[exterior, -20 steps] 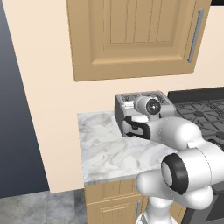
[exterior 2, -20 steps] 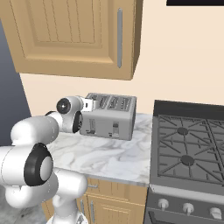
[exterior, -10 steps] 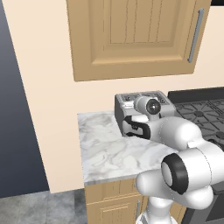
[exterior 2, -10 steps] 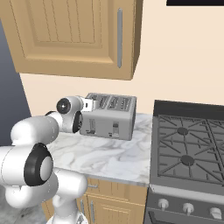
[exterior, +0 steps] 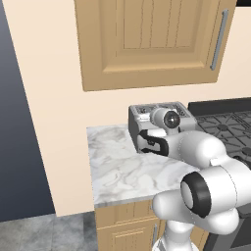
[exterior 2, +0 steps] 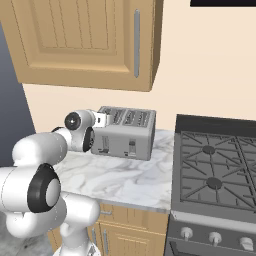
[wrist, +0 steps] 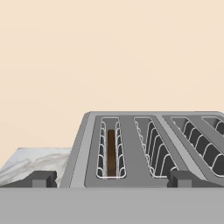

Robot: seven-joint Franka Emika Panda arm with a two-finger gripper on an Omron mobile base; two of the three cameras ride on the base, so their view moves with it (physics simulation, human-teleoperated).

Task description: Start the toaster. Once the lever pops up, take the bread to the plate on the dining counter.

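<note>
Marble table (exterior: 117, 162) under a wooden wall cabinet (exterior: 147, 39) carries the toaster (exterior 2: 125, 132), which stands against the wall beside a black stove (exterior 2: 215, 170). Nearest, in the hand view, the two dark fingertips (wrist: 41, 178) stand wide apart at either side of the toaster's left end, holding nothing; the jaws are fully spread. Just beyond them, the bread (wrist: 111, 151) sits sunk in the leftmost slot; the neighbouring slots show bare wire racks.
</note>
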